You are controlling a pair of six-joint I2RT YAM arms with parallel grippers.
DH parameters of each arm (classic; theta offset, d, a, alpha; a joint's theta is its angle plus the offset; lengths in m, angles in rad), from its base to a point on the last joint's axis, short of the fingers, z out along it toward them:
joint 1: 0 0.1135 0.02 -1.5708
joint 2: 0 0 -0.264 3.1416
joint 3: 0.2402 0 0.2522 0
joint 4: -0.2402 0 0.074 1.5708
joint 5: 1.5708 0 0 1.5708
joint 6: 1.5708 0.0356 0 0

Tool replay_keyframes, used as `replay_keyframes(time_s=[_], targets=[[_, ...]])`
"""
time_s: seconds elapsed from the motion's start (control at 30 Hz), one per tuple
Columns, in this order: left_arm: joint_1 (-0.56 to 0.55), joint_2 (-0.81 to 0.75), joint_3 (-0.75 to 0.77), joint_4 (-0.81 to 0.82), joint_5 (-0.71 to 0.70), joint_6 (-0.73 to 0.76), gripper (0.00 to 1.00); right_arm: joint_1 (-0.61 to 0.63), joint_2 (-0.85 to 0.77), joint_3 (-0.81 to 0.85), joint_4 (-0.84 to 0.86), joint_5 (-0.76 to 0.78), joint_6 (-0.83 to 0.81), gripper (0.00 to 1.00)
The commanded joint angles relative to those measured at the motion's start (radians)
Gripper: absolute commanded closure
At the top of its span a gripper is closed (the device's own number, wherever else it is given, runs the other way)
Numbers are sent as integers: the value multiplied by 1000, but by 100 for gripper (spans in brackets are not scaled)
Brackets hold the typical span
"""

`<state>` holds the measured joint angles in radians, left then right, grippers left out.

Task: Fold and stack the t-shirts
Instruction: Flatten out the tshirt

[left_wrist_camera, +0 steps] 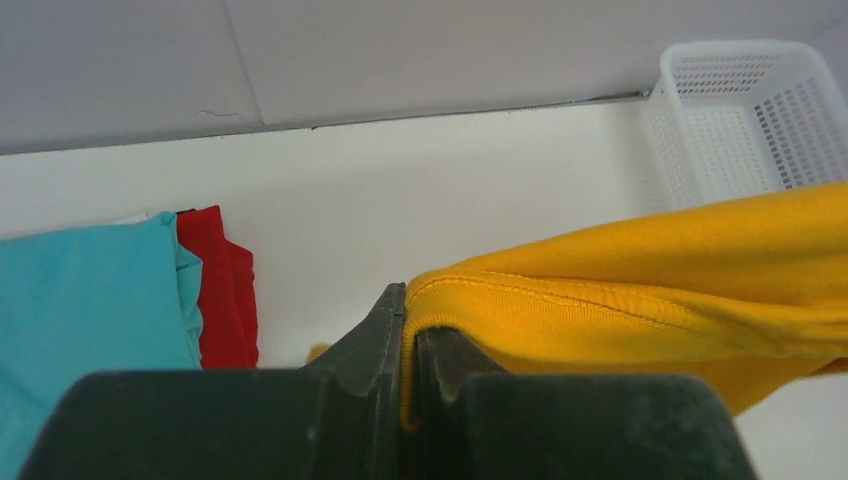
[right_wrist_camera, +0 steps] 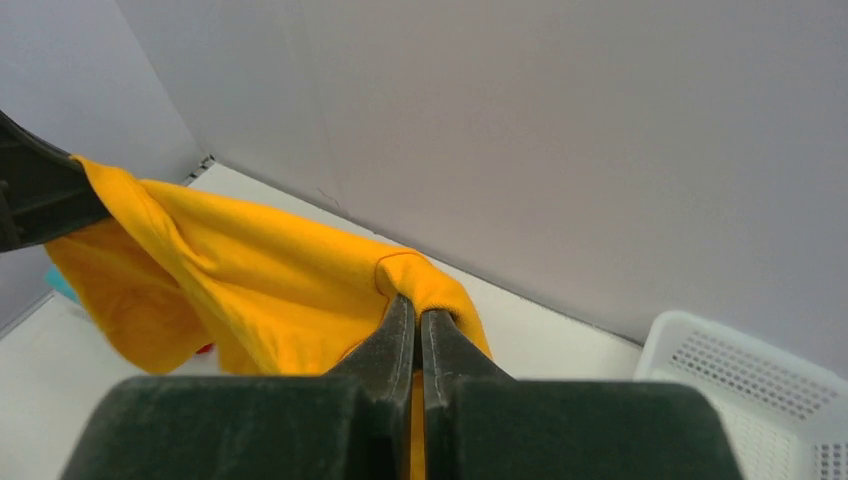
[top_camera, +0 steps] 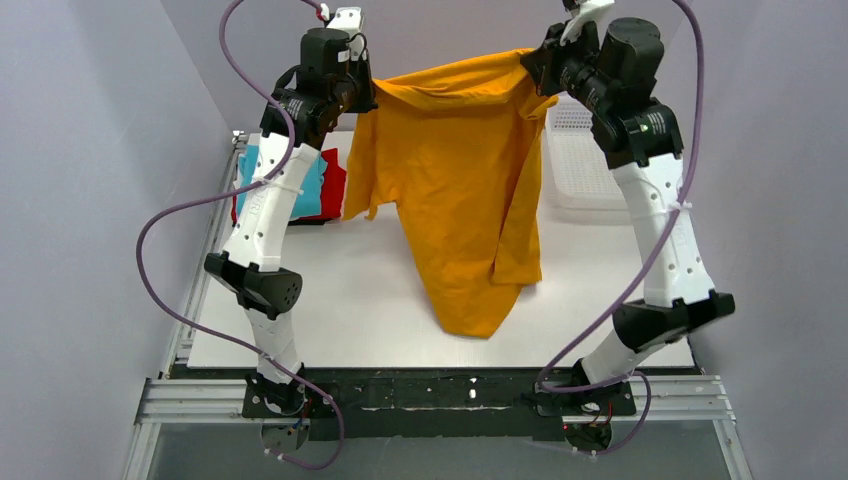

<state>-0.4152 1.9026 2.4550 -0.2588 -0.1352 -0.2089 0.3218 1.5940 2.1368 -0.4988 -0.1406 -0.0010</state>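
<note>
Both the left gripper (left_wrist_camera: 410, 345) and right gripper (right_wrist_camera: 418, 330) pinch the orange shirt (top_camera: 460, 190) high above the table (top_camera: 350, 300); a thin pinch could slip and drop it.

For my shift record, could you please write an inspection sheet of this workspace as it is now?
Surface: white table; the lower end of the orange t-shirt seems to rest on it.
Job's things: orange t-shirt hangs spread in the air; turquoise shirt partly covers red shirt, far left.
Clutter: white mesh basket, far right.
Grippers: left gripper and right gripper shut on the orange t-shirt.
Cables: purple cables loop at both sides.
Surroundings: grey walls on three sides.
</note>
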Motion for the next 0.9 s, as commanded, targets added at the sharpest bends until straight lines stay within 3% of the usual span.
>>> replay_keyframes(time_s=[0.0, 0.07, 0.13, 0.27, 0.37, 0.4, 0.43, 0.5, 0.57, 0.63, 0.67, 0.73, 0.77, 0.87], targets=[[21, -141, 56, 153, -9, -16, 100, -35, 27, 289, 188, -161, 50, 99], [21, -176, 54, 158, 43, -9, 100, -36, -40, 229, 225, -204, 60, 99], [21, -245, -52, 115, 101, 20, 100, -36, -156, 12, 268, -222, 71, 99], [19, -646, -955, 242, 195, 52, 100, -27, -372, -503, -93, -290, 121, 99], [12, -801, -1410, 252, 205, -22, 100, 10, -463, -917, -213, -397, 264, 99], [12, -824, -1553, 253, 261, -86, 94, 45, -480, -1032, -200, -394, 305, 98], [12, -823, -1617, 251, 288, -140, 84, 70, -470, -1093, -224, -369, 311, 91], [9, -820, -1674, 238, 304, -183, 80, 87, -447, -1133, -250, -331, 315, 81], [8, -823, -1708, 221, 300, -226, 67, 89, -421, -1167, -251, -314, 307, 71], [8, -830, -1726, 203, 316, -248, 61, 91, -394, -1185, -256, -306, 300, 65], [8, -836, -1730, 189, 332, -256, 47, 90, -383, -1186, -258, -297, 298, 61], [7, -862, -1732, 161, 351, -271, 6, 89, -371, -1176, -266, -266, 297, 45], [7, -880, -1728, 140, 351, -277, 2, 91, -373, -1163, -270, -242, 298, 34], [5, -950, -1699, 99, 321, -295, 2, 89, -385, -1103, -283, -191, 302, 21]])
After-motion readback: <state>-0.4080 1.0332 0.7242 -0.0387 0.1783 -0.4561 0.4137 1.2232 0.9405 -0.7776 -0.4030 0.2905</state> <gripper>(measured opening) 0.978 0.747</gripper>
